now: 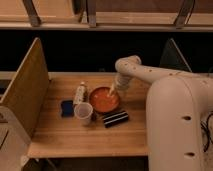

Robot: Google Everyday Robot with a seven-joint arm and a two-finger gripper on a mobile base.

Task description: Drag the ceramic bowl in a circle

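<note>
At a wooden table (75, 135), we see the robot's white arm (150, 75) reach in from the right and bend down over the ceramic bowl (104, 99). The gripper (112, 90) sits at the bowl's right rim, its tip just inside or touching the edge; we cannot tell which. Whether the gripper is closed on the rim or merely resting against it, we cannot tell.

The orange-red bowl lies near the middle of the tabletop, slightly toward the back. Just left of it lies a white bottle (80, 93), pointing away from us. A translucent plastic cup (83, 113) stands upright at the bowl's front-left edge, very close to it, and a blue object (67, 108) rests beside the cup on its left. A dark, striped rectangular package (116, 118) lies just in front of the bowl to the right. A tall wooden panel (25, 92) rises along the table's left side.
</note>
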